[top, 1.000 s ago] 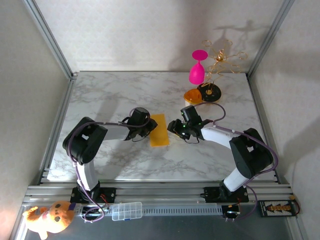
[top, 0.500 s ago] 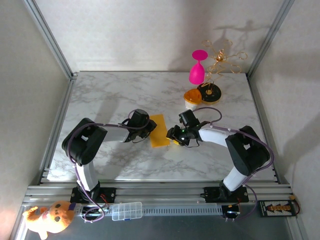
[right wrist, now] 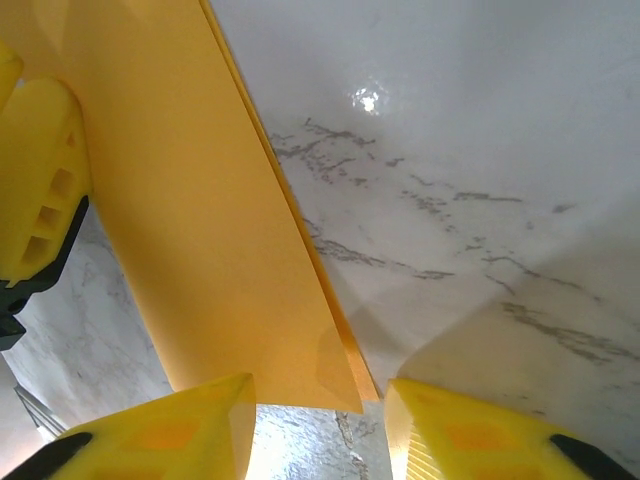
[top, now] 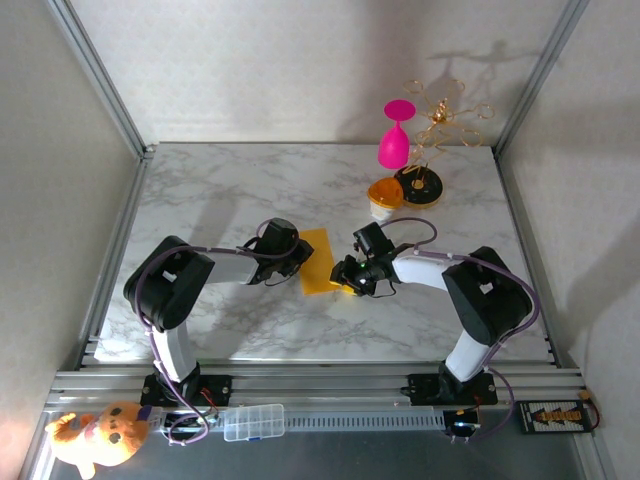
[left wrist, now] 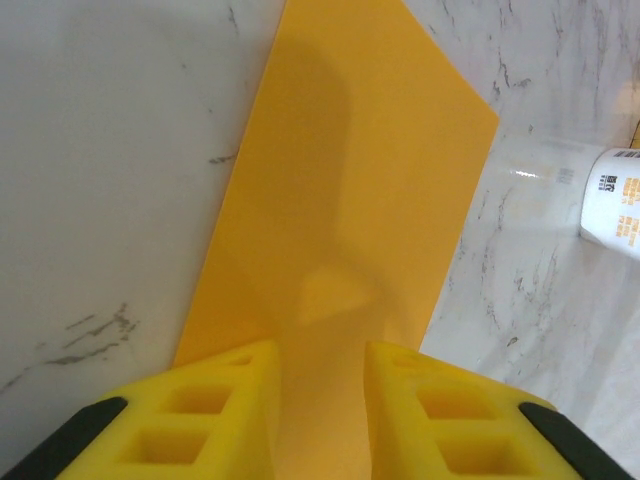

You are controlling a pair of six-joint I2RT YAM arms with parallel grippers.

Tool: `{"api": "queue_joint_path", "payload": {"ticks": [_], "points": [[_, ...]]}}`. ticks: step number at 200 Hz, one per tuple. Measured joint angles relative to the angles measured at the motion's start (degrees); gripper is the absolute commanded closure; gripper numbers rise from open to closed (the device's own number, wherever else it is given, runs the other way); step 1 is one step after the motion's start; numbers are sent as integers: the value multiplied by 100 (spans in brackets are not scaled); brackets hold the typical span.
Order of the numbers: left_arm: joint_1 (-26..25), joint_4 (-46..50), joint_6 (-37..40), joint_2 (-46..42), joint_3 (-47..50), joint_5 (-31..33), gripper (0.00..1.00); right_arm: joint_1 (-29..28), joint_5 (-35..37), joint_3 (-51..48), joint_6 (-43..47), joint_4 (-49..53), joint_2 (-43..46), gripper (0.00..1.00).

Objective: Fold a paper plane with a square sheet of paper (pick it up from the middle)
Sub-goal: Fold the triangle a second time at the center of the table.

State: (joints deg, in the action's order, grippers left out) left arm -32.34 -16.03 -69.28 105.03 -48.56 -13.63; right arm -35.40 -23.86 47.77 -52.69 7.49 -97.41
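Closing in from the right of the overhead frame, my right jaws have slid over the last second to the lower right edge of the square sheet of paper (top: 320,258), now a doubled yellow-orange strip lying flat at mid-desk (top: 230,190). They stand apart but narrowing, the strip's corner between them, so a pinch for the next crease looks near. The left jaws have kept their place on the strip's left side, also apart, with paper showing in the gap. From above, only the left fingertips hide under the wrist; whether any pad touches paper I cannot tell.
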Motion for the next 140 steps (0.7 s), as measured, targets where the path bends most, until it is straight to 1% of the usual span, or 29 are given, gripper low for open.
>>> {"api": "queue_joint_path", "payload": {"ticks": [68, 106, 140], "points": [[0, -2, 0, 0, 4, 0, 72, -17, -94, 0, 11, -149, -33, 69], [0, -2, 0, 0, 4, 0, 72, -15, -146, -44, -101, -411, -31, 72], [0, -42, 0, 0, 26, -2, 72, -15, -140, -116, -232, -546, -31, 78]]}}
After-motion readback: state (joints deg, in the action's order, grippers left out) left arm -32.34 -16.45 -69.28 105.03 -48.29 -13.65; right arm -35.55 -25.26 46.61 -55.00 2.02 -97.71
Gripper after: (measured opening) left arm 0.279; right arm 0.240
